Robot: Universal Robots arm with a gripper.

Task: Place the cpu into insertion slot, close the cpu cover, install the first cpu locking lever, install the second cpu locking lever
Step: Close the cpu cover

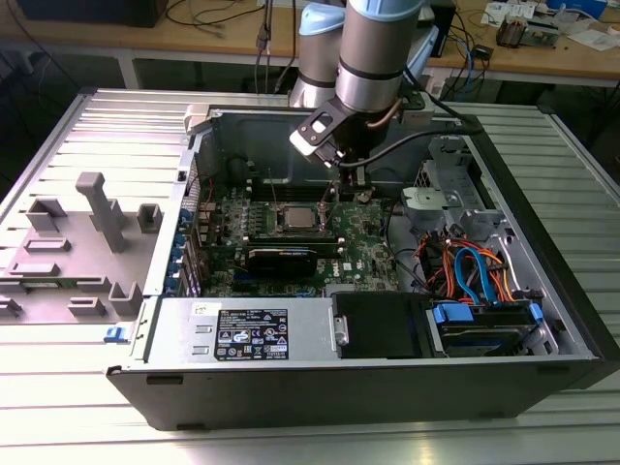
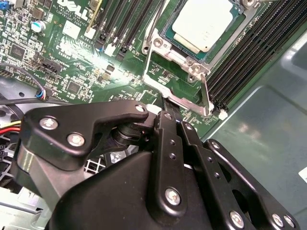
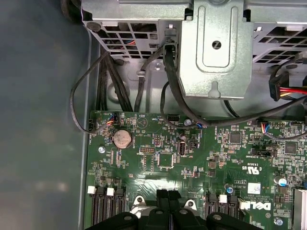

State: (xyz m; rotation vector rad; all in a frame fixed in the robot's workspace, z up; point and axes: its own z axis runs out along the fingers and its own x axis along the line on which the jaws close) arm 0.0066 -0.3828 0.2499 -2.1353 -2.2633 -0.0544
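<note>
The green motherboard (image 3: 144, 158) bears a white printed maker's logo (image 3: 254, 206) in both wrist views, with a small white barcode sticker (image 3: 253, 188) and a white certification mark (image 3: 252, 169) just beside it. Fine white component lettering is scattered over the board, too small to read. In the exterior view the power supply (image 1: 310, 334) carries a black-and-white rating label (image 1: 250, 336), its print too small to tell. Any marking on the cpu (image 2: 204, 21) cannot be made out
</note>
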